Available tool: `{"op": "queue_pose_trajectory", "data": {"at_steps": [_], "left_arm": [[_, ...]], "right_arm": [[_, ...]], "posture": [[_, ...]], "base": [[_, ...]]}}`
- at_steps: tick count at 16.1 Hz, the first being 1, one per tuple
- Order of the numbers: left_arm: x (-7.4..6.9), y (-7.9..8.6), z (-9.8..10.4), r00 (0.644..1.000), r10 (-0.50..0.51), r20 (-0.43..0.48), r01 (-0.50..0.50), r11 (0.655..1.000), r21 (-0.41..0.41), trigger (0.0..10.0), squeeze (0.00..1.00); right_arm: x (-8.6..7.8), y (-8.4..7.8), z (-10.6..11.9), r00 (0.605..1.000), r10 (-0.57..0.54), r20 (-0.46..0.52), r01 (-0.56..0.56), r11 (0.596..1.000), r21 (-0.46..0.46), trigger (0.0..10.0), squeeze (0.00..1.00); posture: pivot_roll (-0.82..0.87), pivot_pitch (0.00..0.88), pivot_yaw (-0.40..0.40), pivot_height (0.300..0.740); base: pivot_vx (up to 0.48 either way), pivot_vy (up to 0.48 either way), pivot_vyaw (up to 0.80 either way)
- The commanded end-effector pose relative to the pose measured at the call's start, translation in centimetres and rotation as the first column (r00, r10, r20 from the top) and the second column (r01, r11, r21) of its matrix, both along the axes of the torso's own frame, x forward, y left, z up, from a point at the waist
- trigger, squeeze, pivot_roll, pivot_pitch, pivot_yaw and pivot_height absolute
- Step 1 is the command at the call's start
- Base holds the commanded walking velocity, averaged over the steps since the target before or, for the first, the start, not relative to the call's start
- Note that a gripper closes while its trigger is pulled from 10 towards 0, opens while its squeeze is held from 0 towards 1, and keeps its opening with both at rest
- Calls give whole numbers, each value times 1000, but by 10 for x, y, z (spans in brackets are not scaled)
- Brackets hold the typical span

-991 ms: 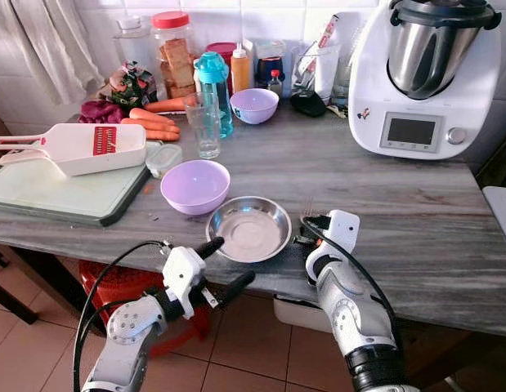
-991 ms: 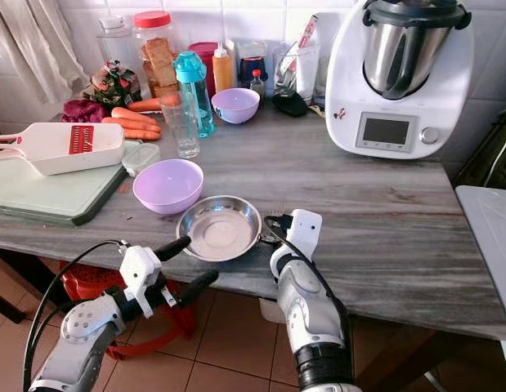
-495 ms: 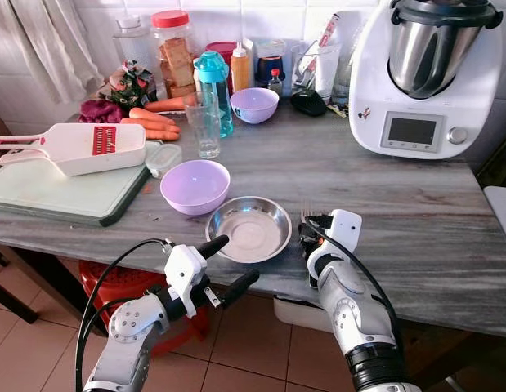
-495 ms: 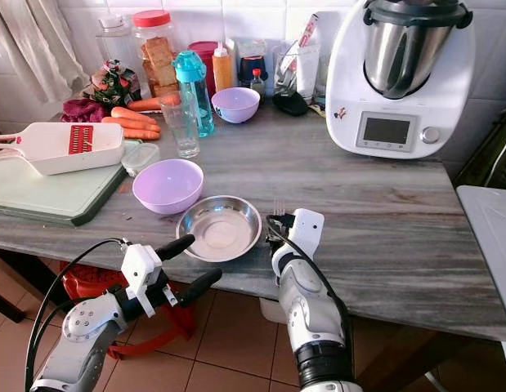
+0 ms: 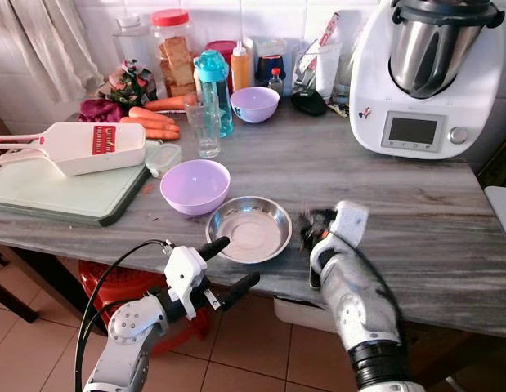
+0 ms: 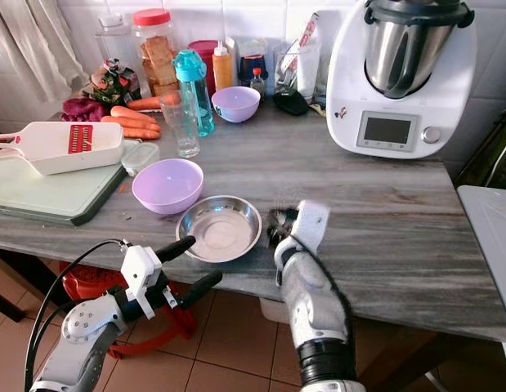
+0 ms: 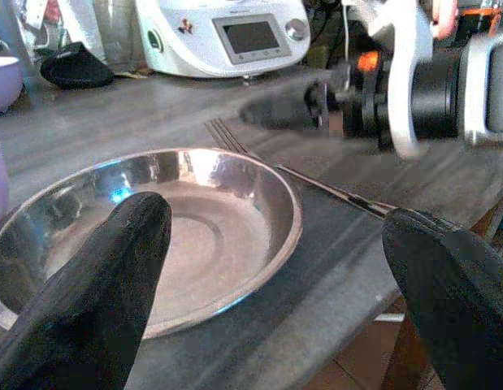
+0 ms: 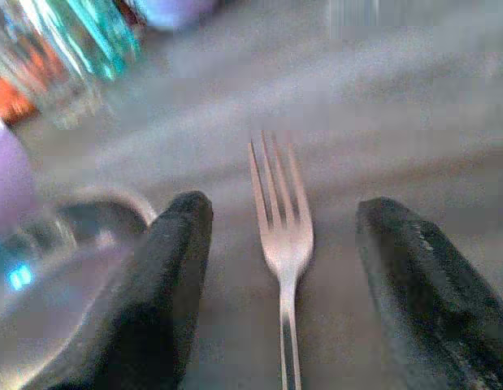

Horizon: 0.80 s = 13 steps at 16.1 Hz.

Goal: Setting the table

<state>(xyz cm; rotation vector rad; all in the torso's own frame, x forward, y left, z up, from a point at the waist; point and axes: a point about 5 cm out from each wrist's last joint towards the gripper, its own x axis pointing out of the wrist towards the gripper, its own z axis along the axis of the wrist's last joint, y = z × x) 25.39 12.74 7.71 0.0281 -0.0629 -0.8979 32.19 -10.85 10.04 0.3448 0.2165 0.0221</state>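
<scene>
A round steel plate (image 5: 249,229) sits near the counter's front edge. A steel fork (image 8: 281,219) lies flat on the grey counter just right of it, its tines pointing toward the back; the fork (image 7: 316,183) also shows in the left wrist view. My right gripper (image 8: 285,215) is open and low over the fork, one finger on each side, not touching it. In the head view the right gripper (image 5: 318,224) is blurred. Above the counter edge, in front of the plate, my left gripper (image 5: 230,263) stands open with nothing in it.
A lilac bowl (image 5: 195,184) stands left of the plate, with a glass (image 5: 208,126) and a teal bottle (image 5: 213,82) behind it. A green cutting board (image 5: 56,192) carries a white slicer (image 5: 81,145). A big white kitchen machine (image 5: 420,77) fills the back right.
My right wrist has tipped up and shifted a little toward the back of the counter, blurred by motion. The left arm has barely moved. The fork and plate lie where they were.
</scene>
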Motion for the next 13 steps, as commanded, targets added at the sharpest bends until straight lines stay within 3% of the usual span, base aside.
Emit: {"op": "queue_pose_trajectory", "data": {"at_steps": [1,2,3,4,5,8,12,13], "left_arm": [[0,1,3,1000,1,11,-1,1000,-1,10000,0],[-1,-1,5,1000,-8,14,8,1000,-7,10000,0],[-1,-2,6,1000,-13,15,13,1000,-10,10000,0],[-1,-2,7,1000,-18,17,18,1000,-14,10000,0],[-1,-4,8,999,-26,19,27,999,-21,10000,0],[0,-4,12,999,-4,34,5,1000,-31,10000,0],[12,3,15,974,222,32,-221,974,-54,10000,0],[17,6,15,950,306,60,-306,952,-10,10000,0]], "right_arm": [[1,1,9,999,1,35,-1,1000,0,10000,1000],[-2,-7,30,988,2,155,5,999,-44,10000,1000],[-5,-11,37,981,3,192,11,997,-71,10000,1000],[-7,-14,42,975,4,221,18,995,-96,10000,1000],[-15,-29,47,968,-27,248,61,990,-129,10000,1000],[-35,-57,42,965,-92,245,139,973,-183,10000,1000],[-61,-88,32,958,-170,231,227,942,-248,10000,1000],[-69,-94,31,957,-163,240,233,926,-297,10000,1000]], "posture": [[-35,0,46,740],[-37,0,48,740],[-38,0,49,740],[-38,0,49,740],[-44,0,49,740],[-61,0,52,740],[-71,0,56,740],[-70,0,54,740]], "base": [[0,0,0],[0,0,0],[0,0,0],[0,0,0],[0,0,0],[0,0,0],[0,0,0],[0,0,0]]}}
